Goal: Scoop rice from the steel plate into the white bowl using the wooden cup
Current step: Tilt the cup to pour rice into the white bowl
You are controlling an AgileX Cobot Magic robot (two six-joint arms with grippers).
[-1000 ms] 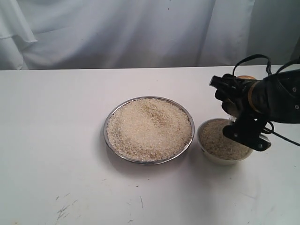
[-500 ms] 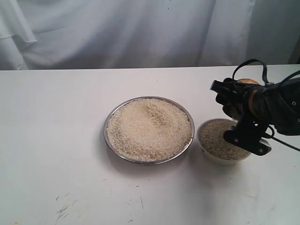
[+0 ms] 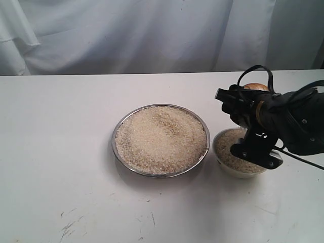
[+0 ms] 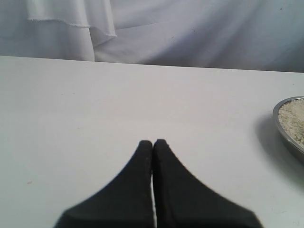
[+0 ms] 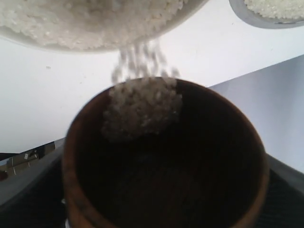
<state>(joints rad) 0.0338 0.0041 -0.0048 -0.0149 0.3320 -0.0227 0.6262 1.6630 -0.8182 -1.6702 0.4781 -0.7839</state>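
Note:
The steel plate [image 3: 117,132] sits mid-table, heaped with rice [image 3: 161,139]. Just to its right stands the white bowl [image 3: 238,172], which also holds rice [image 3: 228,147]. My right gripper [image 3: 243,121] hangs over the bowl, shut on the wooden cup [image 3: 256,87], which is tipped mouth-down toward it. The right wrist view looks into the cup [image 5: 166,180]: a clump of rice [image 5: 142,107] lies at its lip and grains fall into the bowl's rice [image 5: 85,19]. My left gripper [image 4: 152,141] is shut and holds nothing, over bare table, with the plate's rim [image 4: 285,130] off to one side.
A white cloth backdrop [image 3: 152,35] hangs behind the table's far edge. Black cables [image 3: 253,71] loop above the right wrist. Faint scuff marks [image 3: 68,228] show on the table [image 3: 61,152] near the front left.
The right gripper has shifted left over the bowl with the cup, tipping it further. The plate and bowl have not moved.

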